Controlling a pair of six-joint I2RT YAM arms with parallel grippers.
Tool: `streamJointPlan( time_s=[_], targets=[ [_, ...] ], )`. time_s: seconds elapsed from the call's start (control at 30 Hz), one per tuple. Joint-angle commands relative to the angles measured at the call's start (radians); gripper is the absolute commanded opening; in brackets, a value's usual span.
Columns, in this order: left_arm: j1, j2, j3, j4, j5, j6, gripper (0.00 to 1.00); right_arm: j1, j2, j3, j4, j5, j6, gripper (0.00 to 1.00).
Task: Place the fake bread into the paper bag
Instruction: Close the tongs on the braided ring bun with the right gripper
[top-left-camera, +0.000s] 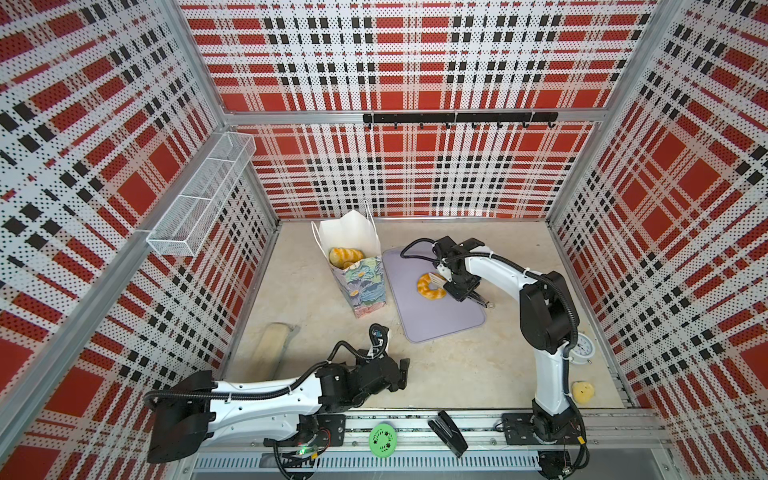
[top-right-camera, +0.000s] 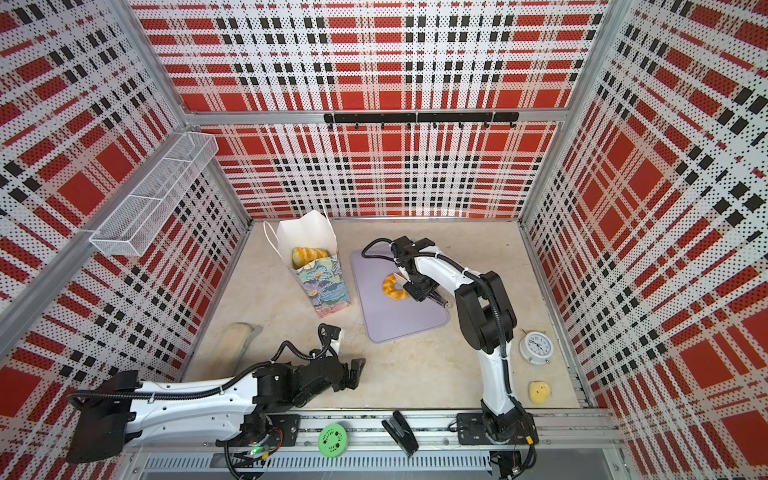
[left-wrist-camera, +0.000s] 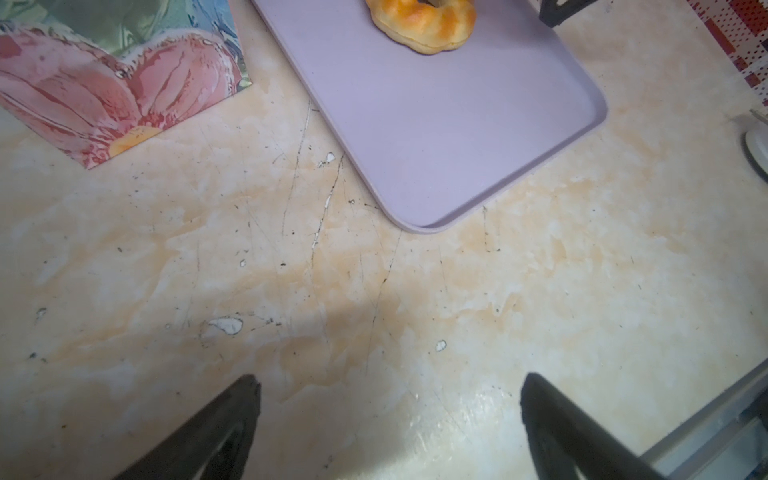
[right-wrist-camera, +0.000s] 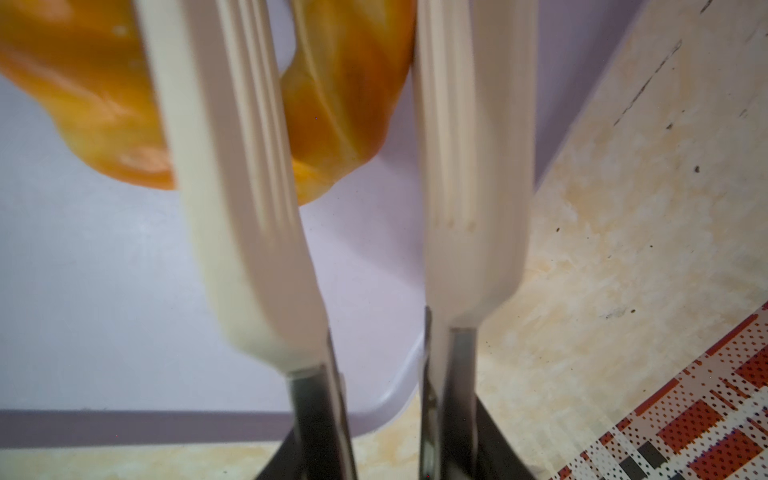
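The ring-shaped fake bread (top-left-camera: 424, 286) has a smooth, glossy golden skin, and the pastries (top-left-camera: 345, 256) in the paper bag (top-left-camera: 362, 286) shine likewise. The bag's outside carries a print that looks like thick, ridged paint, while its white lining is plain matt paper. The lavender tray (left-wrist-camera: 436, 124) looks like smooth matt plastic. The tongs (right-wrist-camera: 232, 208) have cream, plastic-looking blades with moulded ribs on bright metal shafts. The beige marbled tabletop (left-wrist-camera: 374, 291) has a slight sheen, fine scratches and small chips. The walls (top-left-camera: 415, 62) are perforated sheet with a plaid print, framed by pale metal rails (top-left-camera: 291, 118). The white basket (top-left-camera: 199, 199) is wire mesh.
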Motion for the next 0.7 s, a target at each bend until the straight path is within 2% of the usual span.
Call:
streamJointPlan(
  time_s=[0.0,0.27,0.67],
  targets=[
    [-0.006,-0.001,0.024,0.019,-0.015,0.005,0.99,-0.002,0.016,0.04,-0.046,0.006,-0.022,0.34],
    [-0.005,-0.034,0.013,0.002,-0.025,-0.001,0.99,-0.003,0.004,0.044,-0.063,0.035,-0.023,0.22],
    [-0.01,-0.052,0.025,-0.01,-0.033,0.002,0.99,-0.001,-0.069,0.004,-0.008,-0.011,-0.007,0.19]
  ],
)
